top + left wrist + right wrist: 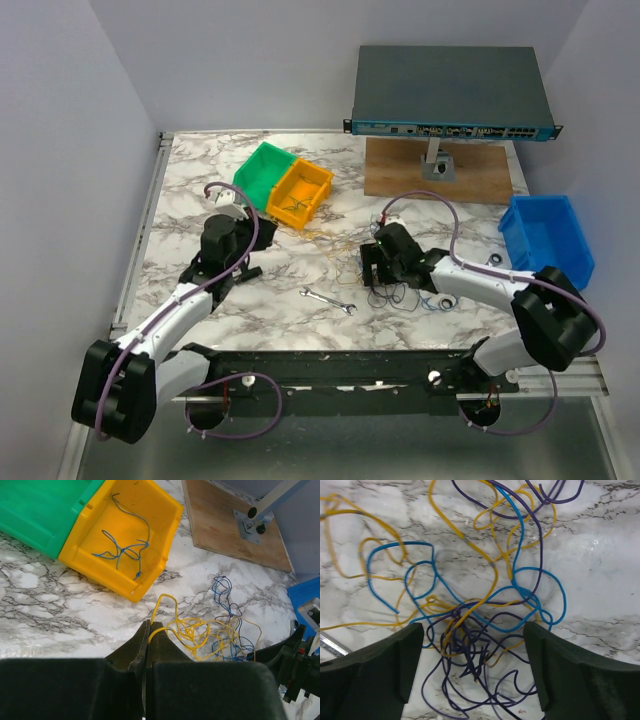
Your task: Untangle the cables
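Nearest us, in the left wrist view, the left gripper [148, 630] is clamped tight on a yellow wire [162, 596]. The wire loops up out of the closed tips and runs right into the cables [225, 635]. The cables lie as a loose tangle of yellow, blue and dark strands on the table [40, 605], between the two arms and on the near side of the yellow bin [167, 515]. One blue wire [125, 550] lies in that bin, so we judge the sorting to be under way with most of the clump left.

The right gripper [472, 630] hangs directly over the thick of the knot, jaws spread wide and holding nothing. The strands pass under and between its fingers [375, 670]. We read this as the pull-apart step: one strand is pinned on the left, and the right is placed to pin the rest.

Next, the right needs to come down and close on the blue and dark strands, not the yellow one, so the left can draw its wire away. The yellow crosses the blue in several places, so a slow pull looks wise. A fast one could drag the whole clump along or tighten the knot.
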Robot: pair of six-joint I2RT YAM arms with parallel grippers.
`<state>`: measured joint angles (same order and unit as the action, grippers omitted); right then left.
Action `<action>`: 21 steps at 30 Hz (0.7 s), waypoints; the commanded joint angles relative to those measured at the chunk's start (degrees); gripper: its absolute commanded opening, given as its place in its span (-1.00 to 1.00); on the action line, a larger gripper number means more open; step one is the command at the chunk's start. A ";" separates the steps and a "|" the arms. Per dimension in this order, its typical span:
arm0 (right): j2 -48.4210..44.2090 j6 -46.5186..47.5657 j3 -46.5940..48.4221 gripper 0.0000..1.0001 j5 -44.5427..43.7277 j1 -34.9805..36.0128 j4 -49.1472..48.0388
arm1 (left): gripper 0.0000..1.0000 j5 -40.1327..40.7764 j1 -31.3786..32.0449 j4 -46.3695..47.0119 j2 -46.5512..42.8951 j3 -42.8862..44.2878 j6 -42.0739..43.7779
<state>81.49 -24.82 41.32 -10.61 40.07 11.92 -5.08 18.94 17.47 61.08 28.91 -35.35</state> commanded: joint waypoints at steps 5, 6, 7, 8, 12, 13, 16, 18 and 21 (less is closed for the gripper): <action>5.60 -10.16 2.60 -0.34 -17.26 0.16 6.08 | -1.00 10.96 0.14 -1.95 -5.51 -2.59 -1.20; 5.21 -12.04 2.55 -0.51 -19.57 -0.16 6.88 | -1.00 13.55 0.13 -3.33 -6.04 -2.65 -1.87; 4.42 -13.57 2.09 -0.61 -21.32 -1.06 7.19 | -1.00 16.90 0.13 -4.66 -6.79 -2.84 -2.88; 3.13 -15.36 1.49 -0.68 -22.02 -2.53 7.28 | -1.00 19.46 0.13 -6.07 -7.42 -3.01 -3.93; -5.12 -20.98 -3.62 -0.92 -18.58 -15.15 4.89 | -1.00 27.17 -0.04 -10.31 -8.31 -3.18 -7.11; -7.73 -22.38 -5.01 -0.93 -18.51 -17.88 4.63 | -1.00 28.01 -0.20 -11.62 -7.87 -2.52 -7.35; -13.78 -26.75 -7.37 -0.87 -21.98 -24.33 5.52 | -1.00 29.50 -0.56 -15.57 -4.85 0.14 -8.00; -17.19 -29.57 -8.15 -0.85 -22.67 -28.93 7.00 | -1.00 29.35 -0.73 -16.48 -3.26 1.12 -8.29; -20.26 -33.15 -9.52 -0.84 -19.98 -36.99 8.01 | -1.00 29.54 -0.92 -16.93 -2.96 1.22 -8.67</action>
<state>64.25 -50.70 34.26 -27.27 11.51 16.27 18.06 18.92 3.86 57.58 28.05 -42.85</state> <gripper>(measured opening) 0.143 0.011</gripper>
